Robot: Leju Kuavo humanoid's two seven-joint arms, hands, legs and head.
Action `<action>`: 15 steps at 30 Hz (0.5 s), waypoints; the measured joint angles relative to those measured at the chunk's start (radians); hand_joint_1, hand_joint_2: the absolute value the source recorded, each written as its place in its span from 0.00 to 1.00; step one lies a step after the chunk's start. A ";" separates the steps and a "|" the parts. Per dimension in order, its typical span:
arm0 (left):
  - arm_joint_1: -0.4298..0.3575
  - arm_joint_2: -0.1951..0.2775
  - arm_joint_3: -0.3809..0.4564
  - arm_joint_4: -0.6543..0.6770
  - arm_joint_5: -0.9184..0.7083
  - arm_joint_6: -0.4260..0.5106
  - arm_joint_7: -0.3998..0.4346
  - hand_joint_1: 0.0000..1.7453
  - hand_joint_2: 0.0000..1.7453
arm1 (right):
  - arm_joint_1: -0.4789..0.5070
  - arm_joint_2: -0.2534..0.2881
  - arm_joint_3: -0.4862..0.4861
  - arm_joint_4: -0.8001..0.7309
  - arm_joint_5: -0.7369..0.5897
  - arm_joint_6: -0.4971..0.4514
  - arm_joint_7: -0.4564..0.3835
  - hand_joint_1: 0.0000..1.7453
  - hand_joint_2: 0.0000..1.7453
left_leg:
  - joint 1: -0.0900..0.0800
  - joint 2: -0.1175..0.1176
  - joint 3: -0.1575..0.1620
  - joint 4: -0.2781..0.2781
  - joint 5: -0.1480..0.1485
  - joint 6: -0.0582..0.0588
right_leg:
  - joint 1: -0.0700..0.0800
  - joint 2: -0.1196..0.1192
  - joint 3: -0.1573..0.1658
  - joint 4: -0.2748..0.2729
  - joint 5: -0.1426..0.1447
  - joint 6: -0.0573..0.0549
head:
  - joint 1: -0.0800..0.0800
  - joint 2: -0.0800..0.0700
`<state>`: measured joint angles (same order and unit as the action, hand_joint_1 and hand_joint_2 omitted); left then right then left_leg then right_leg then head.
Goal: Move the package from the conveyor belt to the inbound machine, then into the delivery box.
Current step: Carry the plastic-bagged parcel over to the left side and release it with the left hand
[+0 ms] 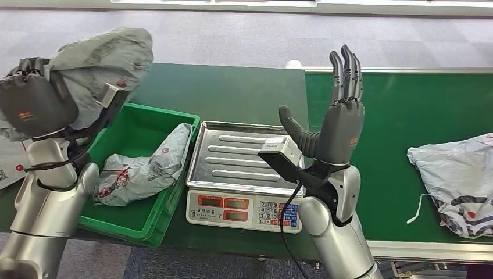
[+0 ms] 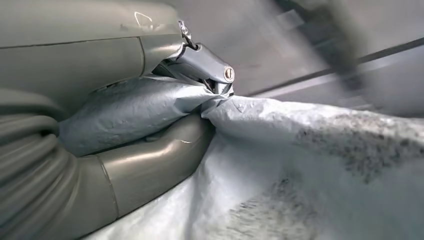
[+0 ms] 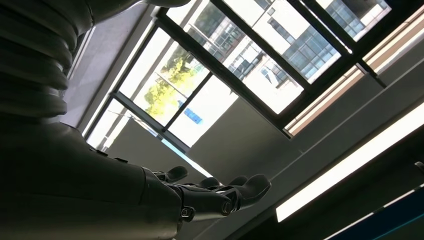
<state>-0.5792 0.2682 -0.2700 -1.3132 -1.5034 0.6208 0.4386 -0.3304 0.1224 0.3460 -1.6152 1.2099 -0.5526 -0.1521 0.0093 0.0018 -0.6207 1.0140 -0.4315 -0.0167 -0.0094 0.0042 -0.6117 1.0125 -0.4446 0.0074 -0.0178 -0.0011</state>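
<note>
Head view, near to far. At the lower left, the left arm rises to the left hand (image 1: 32, 102), which grips a grey package (image 1: 102, 61) and holds it in the air at the upper left of the frame, above the far left end of the bin. In the left wrist view the thumb and a finger (image 2: 205, 60) pinch a fold of this package (image 2: 310, 165); the bag's surface spreads over the lower right of that frame.

At the lower centre, the right arm rises to the right hand (image 1: 334, 125), raised upright with its fingers straight and together, thumb spread to the left, holding nothing. The right wrist view shows the same hand (image 3: 215, 197) with fingers extended against a ceiling and windows (image 3: 235, 60).

Left of centre, a green bin (image 1: 125, 224) stands on the table and contains a second grey bag (image 1: 142, 171), lying slanted from lower left to upper right. Just beside the bin, at centre, stands a scale (image 1: 244, 212) with a bare steel pan and a keypad front.

At the right, a third grey bag (image 1: 459, 180) lies on the green belt (image 1: 401, 116), partly cut by the right edge of the frame. Grey floor (image 1: 244, 35) fills the top.
</note>
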 joint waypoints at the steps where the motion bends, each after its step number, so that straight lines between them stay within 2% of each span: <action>1: 0.008 0.019 0.002 0.002 0.000 -0.030 0.059 1.00 1.00 | 0.004 0.000 0.000 -0.003 0.007 0.009 0.000 0.00 1.00 | 0.000 0.000 0.000 0.000 0.000 0.000 | 0.000 -0.001 0.001 0.000 0.000 0.000 | 0.000 0.000; 4: 0.049 0.059 0.025 0.061 0.000 -0.065 0.154 1.00 1.00 | 0.031 0.002 0.000 -0.029 0.034 0.045 0.000 0.00 1.00 | 0.000 -0.002 0.001 0.000 0.000 -0.001 | 0.000 -0.002 0.001 0.000 -0.002 -0.001 | 0.000 0.000; 7: 0.087 0.076 0.062 0.121 0.000 -0.060 0.158 1.00 1.00 | 0.056 0.004 -0.001 -0.058 0.047 0.063 0.000 0.00 1.00 | 0.000 -0.001 0.000 0.000 -0.001 -0.001 | 0.001 -0.001 0.000 0.000 -0.001 -0.002 | 0.000 0.000; 8: 0.093 0.079 0.072 0.129 0.000 -0.072 0.159 0.94 1.00 | 0.062 0.004 -0.001 -0.067 0.049 0.068 0.001 0.00 1.00 | 0.000 -0.001 0.000 0.000 -0.001 -0.001 | 0.000 -0.001 0.000 0.000 -0.001 -0.002 | 0.000 0.000; 11: 0.108 0.086 0.088 0.135 0.000 -0.126 0.162 0.19 1.00 | 0.075 0.005 -0.002 -0.088 0.053 0.079 0.001 0.00 1.00 | 0.000 -0.002 -0.001 0.000 -0.001 -0.001 | 0.000 -0.002 0.000 0.000 -0.001 -0.002 | 0.000 0.000; 12: 0.113 0.087 0.092 0.135 0.000 -0.139 0.161 0.00 1.00 | 0.076 0.005 -0.002 -0.093 0.054 0.082 0.001 0.00 1.00 | 0.000 -0.002 -0.001 0.000 -0.001 -0.001 | 0.000 -0.002 0.000 0.000 -0.001 -0.002 | 0.000 0.000; 15: 0.123 0.086 0.105 0.135 0.000 -0.159 0.159 0.00 1.00 | 0.082 0.005 -0.002 -0.104 0.053 0.092 0.000 0.00 1.00 | 0.000 -0.001 -0.001 0.000 -0.001 -0.002 | 0.000 -0.001 0.000 0.000 -0.001 -0.002 | 0.000 0.000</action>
<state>-0.4565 0.3539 -0.1654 -1.1780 -1.5037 0.4622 0.5976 -0.2481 0.1274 0.3445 -1.7187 1.2630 -0.4603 -0.1522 0.0094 0.0004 -0.6214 1.0144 -0.4328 -0.0184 -0.0093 0.0027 -0.6120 1.0124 -0.4457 0.0054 -0.0178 -0.0011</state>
